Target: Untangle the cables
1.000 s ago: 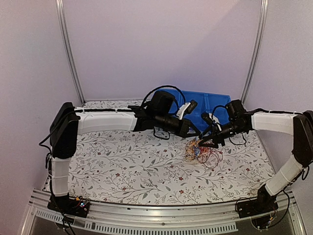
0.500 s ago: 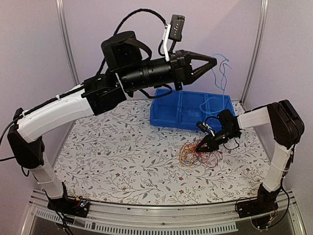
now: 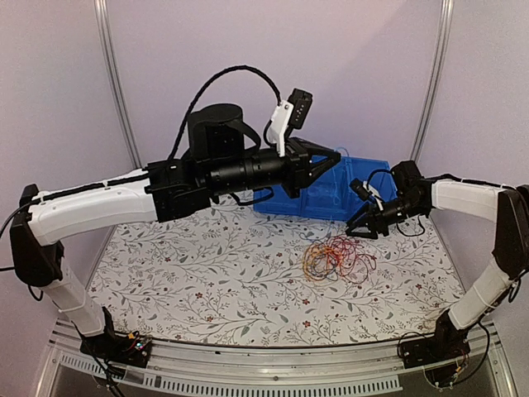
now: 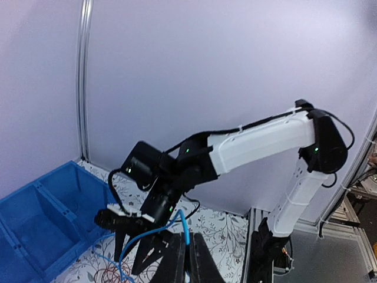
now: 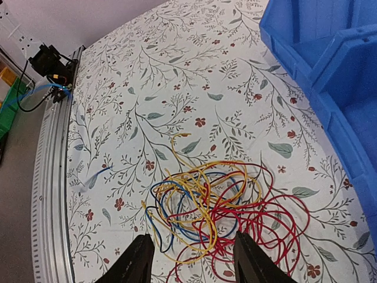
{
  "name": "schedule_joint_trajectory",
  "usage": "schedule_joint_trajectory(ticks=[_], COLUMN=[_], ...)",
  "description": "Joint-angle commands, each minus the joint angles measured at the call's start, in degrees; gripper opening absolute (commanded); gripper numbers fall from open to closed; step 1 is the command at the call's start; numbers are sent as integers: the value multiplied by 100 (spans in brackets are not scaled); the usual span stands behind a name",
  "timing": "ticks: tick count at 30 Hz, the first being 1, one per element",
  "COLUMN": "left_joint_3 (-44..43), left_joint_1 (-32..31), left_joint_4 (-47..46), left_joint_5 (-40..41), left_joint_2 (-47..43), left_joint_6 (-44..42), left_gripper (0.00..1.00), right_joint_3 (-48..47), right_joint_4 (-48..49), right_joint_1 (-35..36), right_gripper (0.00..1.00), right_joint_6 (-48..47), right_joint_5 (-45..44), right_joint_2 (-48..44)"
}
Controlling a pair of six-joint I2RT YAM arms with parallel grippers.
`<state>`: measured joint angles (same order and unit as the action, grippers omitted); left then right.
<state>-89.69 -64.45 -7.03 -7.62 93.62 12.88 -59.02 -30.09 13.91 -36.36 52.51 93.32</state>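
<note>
The cables point(image 3: 337, 258) lie as a loose tangle of red, yellow-orange and blue wires on the flowered table; the right wrist view point(image 5: 218, 203) shows them too. My left gripper point(image 3: 336, 156) is held up in front of the blue bin. In the left wrist view it point(image 4: 187, 237) is shut on a thin blue cable point(image 4: 184, 221) that loops down to the left. My right gripper point(image 3: 357, 231) hovers just above and behind the tangle. Its jaws point(image 5: 193, 239) are open and empty, with the bundle seen between them below.
A blue divided bin point(image 3: 354, 172) stands at the back right, just behind the tangle; it also shows in the left wrist view point(image 4: 35, 218) and the right wrist view point(image 5: 330, 71). The metal table rail point(image 5: 50, 177) runs along the near edge.
My left arm has risen from low near the tangle to high in front of the bin, still holding the blue cable. My right gripper has pulled up and back off the tangle.
</note>
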Motion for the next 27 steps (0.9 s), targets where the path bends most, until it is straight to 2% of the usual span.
schedule_joint_trajectory(ticks=[1, 5, 10, 13, 18, 27], left_joint_3=[393, 717, 839, 794, 706, 585], left_joint_1=[49, 72, 99, 123, 142, 150], left_joint_4=[63, 45, 37, 26, 33, 96], left_joint_5=[97, 47, -41, -172, -348, -441], left_joint_2=[-12, 48, 227, 361, 527, 609], left_joint_6=[98, 148, 181, 201, 228, 239], left_gripper=[0, 0, 0, 0, 0, 0], right_joint_3=[-183, -408, -923, -1356, -1821, -1951], right_joint_4=[-593, -819, -1313, -1757, -2017, -2068], right_joint_1=[-8, 2, 34, 282, 551, 906], right_gripper=[52, 56, 62, 68, 69, 68], right_joint_6=[-573, -644, -831, -1116, -1085, -972], right_joint_5=[-414, -577, -58, 28, 203, 258], right_joint_2=[-828, -1307, -1720, -1807, -1743, -1688])
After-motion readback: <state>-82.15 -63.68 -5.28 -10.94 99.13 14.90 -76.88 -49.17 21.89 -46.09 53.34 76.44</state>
